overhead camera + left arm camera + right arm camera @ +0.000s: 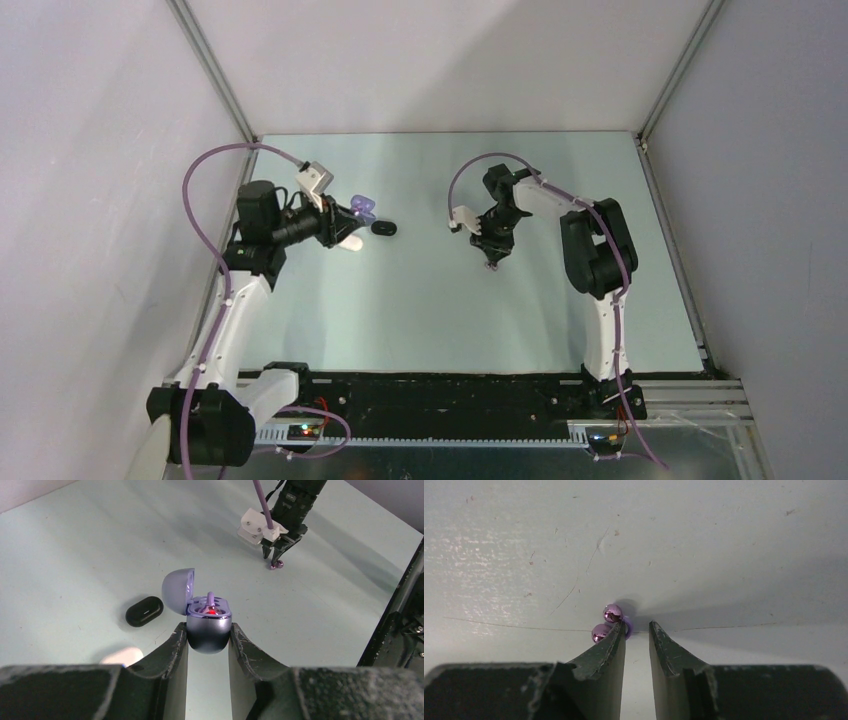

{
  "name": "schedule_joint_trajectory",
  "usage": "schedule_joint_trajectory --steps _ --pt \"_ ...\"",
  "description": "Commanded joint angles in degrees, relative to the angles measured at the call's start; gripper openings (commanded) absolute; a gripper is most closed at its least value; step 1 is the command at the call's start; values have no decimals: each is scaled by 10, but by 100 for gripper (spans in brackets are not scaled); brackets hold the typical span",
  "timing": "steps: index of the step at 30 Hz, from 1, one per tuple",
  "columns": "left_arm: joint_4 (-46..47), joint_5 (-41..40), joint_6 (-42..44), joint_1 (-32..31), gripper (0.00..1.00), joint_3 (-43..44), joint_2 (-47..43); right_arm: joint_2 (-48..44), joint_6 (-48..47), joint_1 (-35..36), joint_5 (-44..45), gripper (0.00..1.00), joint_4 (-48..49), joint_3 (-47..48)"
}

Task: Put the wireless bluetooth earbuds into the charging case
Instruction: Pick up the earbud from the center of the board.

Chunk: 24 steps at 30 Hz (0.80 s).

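Note:
My left gripper [207, 628] is shut on the lavender charging case [209, 639], held off the table with its lid [178, 590] swung open. One lavender earbud [210, 600] sits in the case with its stem up, beside a red light. A second lavender earbud [612, 613] lies on the table, touching the outer side of my right gripper's left fingertip [620, 632]. The right gripper [638, 625] is down at the table surface with its jaws a little apart and nothing between them. From above, the case [363, 207] is at the left and the right gripper [492, 260] is mid-table.
A black oval case [144, 611] lies closed on the table just beyond the left gripper. A white oval case [121, 655] lies under the left gripper's left finger. Enclosure walls and metal frame posts ring the table [420, 320].

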Motion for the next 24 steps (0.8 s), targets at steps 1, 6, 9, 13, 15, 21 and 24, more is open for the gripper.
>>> schedule_joint_trajectory --steps 1,6,9,13,15,21,24 --pt "35 3 -8 -2 0 -8 -17 -24 85 6 23 29 18 -2" --pt "42 3 -14 -1 0 -13 -19 -5 205 4 46 29 8 29" --pt "45 3 -16 -1 0 -14 -20 -1 251 2 55 29 0 38" --pt "54 4 -21 -1 0 -16 -18 -4 293 2 59 28 -3 35" --pt "59 4 -24 -1 0 -17 -17 -3 302 2 58 28 -6 34" --pt "68 6 -29 -1 0 -22 -17 5 329 3 54 25 -11 32" --pt "68 7 -29 -1 0 -26 -20 4 333 8 52 25 -9 24"
